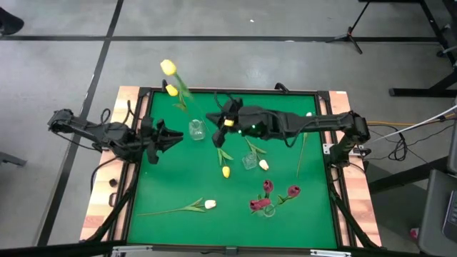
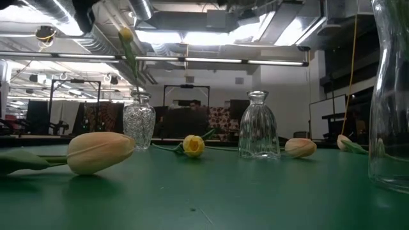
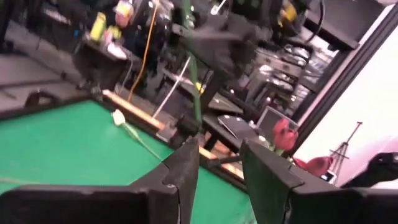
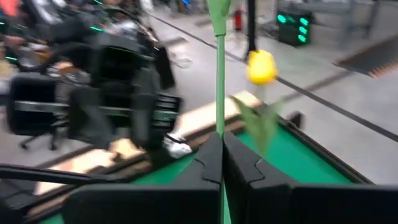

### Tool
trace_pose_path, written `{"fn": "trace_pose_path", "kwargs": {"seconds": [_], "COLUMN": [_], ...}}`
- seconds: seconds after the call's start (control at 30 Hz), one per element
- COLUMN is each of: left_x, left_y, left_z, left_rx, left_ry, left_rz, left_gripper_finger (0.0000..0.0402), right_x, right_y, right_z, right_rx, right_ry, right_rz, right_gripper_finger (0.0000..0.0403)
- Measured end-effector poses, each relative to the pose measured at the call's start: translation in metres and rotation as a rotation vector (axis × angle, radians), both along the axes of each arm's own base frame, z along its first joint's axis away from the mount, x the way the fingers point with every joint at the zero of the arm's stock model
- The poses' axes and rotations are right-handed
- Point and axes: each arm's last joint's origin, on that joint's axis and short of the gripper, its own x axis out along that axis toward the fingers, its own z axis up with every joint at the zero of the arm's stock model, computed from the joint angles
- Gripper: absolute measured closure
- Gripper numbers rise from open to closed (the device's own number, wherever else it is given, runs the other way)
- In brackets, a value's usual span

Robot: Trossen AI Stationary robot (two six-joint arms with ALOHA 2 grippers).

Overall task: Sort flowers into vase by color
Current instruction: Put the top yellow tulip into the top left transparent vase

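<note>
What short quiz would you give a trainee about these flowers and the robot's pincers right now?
1. True or false: the red tulips stand in a vase.
2. The right pincer is shut on: A) a green stem; B) a red flower head; C) nothing.
3. How many cream tulips lie on the table?

Key: 1 true; 2 A; 3 three.

Work surface: green-topped table [image 1: 164, 189] with wood-edged frame.
Resting on it: three clear glass vases [image 1: 196, 130], a yellow tulip [image 1: 226, 171], and cream tulips [image 1: 209, 204] lying flat.
</note>
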Motion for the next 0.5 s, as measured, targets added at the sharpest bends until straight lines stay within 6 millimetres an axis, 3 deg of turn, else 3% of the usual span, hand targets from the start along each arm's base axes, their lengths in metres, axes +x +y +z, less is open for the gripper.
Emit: {"fn": "trace_pose_path", "kwargs": {"seconds": [0.23, 0.5], "left_x": [0.010, 0.021], "left_y": [-0.008, -0.014], "left_z": [0.006, 0.002], "left_rx": [0.077, 0.094], "left_ry": [-0.059, -0.047], "left_rz": [0.021, 0.013], "left_gripper_finger": [0.0284, 0.0284], "right_x": [0.009, 0.027], "right_y": [0.020, 0.022], "right_z": [-0.002, -0.028], "right_rx": [0.006, 0.017], "right_ry": [-0.057, -0.008], "right_rz": [0.120, 0.145], "right_gripper_finger": [0.0403, 0.0403]}}
